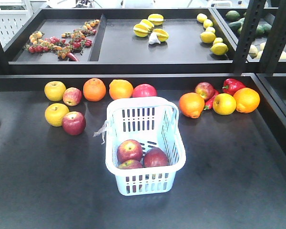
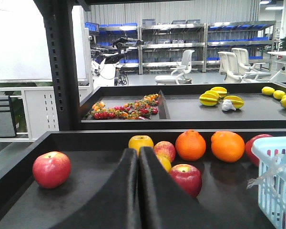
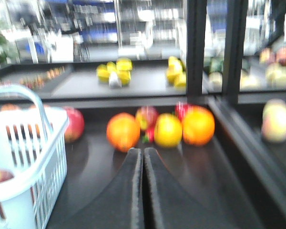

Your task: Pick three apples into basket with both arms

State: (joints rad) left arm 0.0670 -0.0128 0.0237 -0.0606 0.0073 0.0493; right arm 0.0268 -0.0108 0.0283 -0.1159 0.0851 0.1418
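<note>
From my seat, both sets of fingers read as pressed together with nothing between them: the left fingers (image 2: 139, 191) sit low over the dark surface (image 1: 47, 191), and the right fingers (image 3: 143, 191) likewise, though that view is blurred enough that I trust it less. Just beyond, the basket (image 1: 174, 143) stands mid-surface with three apples (image 1: 142, 156) bunched at its near end, so I judge the job essentially finished. The risk now is me undoing it. The basket rim sits close to both wrists, at the right edge of the left view and the left edge of the right one, so an inward swing could catch the rim or the loose tag (image 1: 102, 131) and drag or tip the light plastic. Further out on the left, a loose red apple (image 1: 74, 123) and a yellow fruit (image 1: 56, 114) lie straight ahead of the left fingers; a forward nudge would send them rolling. Farther right, the oranges (image 1: 191, 105) and red pepper (image 1: 232, 86) crowd together, and the upright post (image 1: 248, 38) behind could snag a careless lift.
</note>
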